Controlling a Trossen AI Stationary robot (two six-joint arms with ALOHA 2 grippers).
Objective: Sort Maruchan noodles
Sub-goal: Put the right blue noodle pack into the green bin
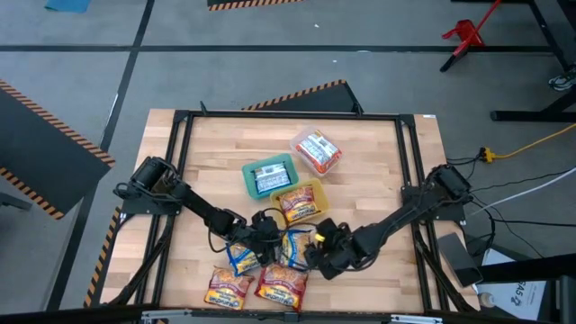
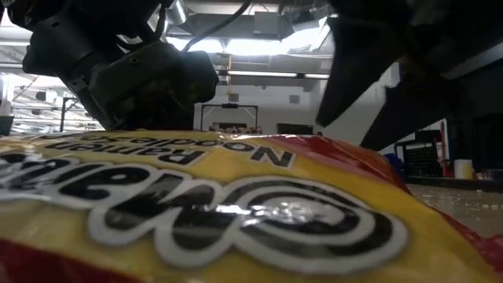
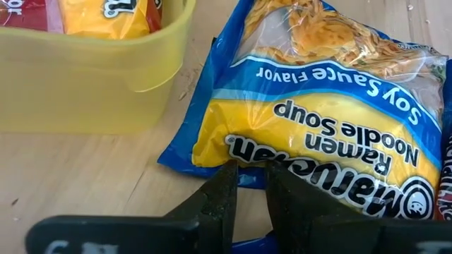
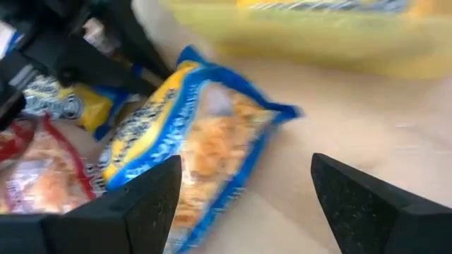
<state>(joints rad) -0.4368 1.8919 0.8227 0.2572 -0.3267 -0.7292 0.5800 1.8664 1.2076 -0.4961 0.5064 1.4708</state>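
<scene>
Two arms reach low, converging mid-table. Left gripper [image 3: 248, 201] fingers nearly closed, pinching edge of blue packet [image 3: 318, 120]. Right gripper [image 4: 244, 197] spread wide, empty, same packet just ahead btwn fingers.

Overhead, low view (packet-blocked), two wrist close-ups.

We see a robotics lab or workshop hall. The butcher-block table [image 1: 360, 180] sits inside a black metal frame [image 1: 288, 114] on a grey concrete floor [image 1: 270, 72] marked with black-and-orange hazard tape [image 1: 36, 103]. A yellow cable [image 1: 531, 141] and a red clamp-like stand [image 1: 465, 36] lie on the floor. Level across the table, we see a high ceiling with strip lights [image 2: 259, 47] and exposed ductwork [image 2: 259, 23].
</scene>
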